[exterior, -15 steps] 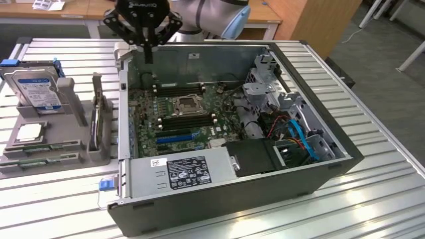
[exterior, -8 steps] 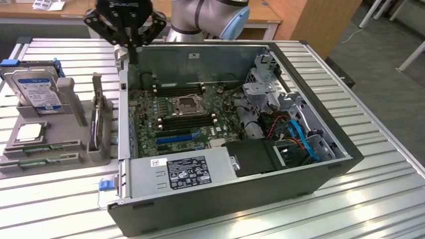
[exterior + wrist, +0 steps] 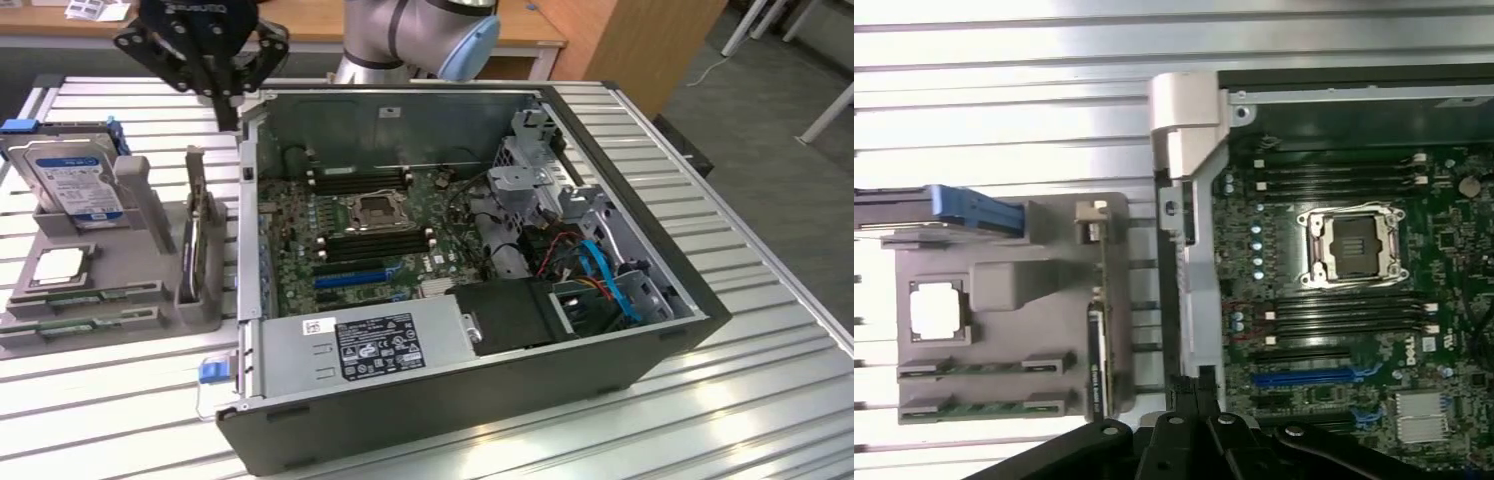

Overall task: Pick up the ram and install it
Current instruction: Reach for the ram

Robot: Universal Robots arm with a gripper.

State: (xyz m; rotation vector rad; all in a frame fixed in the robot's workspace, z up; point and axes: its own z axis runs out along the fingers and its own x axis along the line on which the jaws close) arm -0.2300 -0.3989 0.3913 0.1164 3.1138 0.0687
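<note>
Two ram sticks stand on edge in the front slots of a grey holder (image 3: 147, 300): thin green strips, one (image 3: 83, 298) just behind the other (image 3: 78, 325). The wrist view shows them as ram (image 3: 984, 365) and ram (image 3: 984, 407). My black gripper (image 3: 227, 105) hangs above the back corner of the open computer case (image 3: 467, 400), on the exterior view's left, well away from the sticks. Its fingers (image 3: 1182, 392) are together, shut on nothing. The motherboard's memory slots (image 3: 1344, 315) sit on either side of the empty processor socket (image 3: 1354, 245).
The holder also carries an upright blue-labelled hard drive (image 3: 74, 180), a square silver processor (image 3: 60, 265) and an upright card (image 3: 200, 240). The case wall (image 3: 1189, 250) stands between holder and motherboard. Cables and a drive cage (image 3: 587, 270) crowd the case's far side.
</note>
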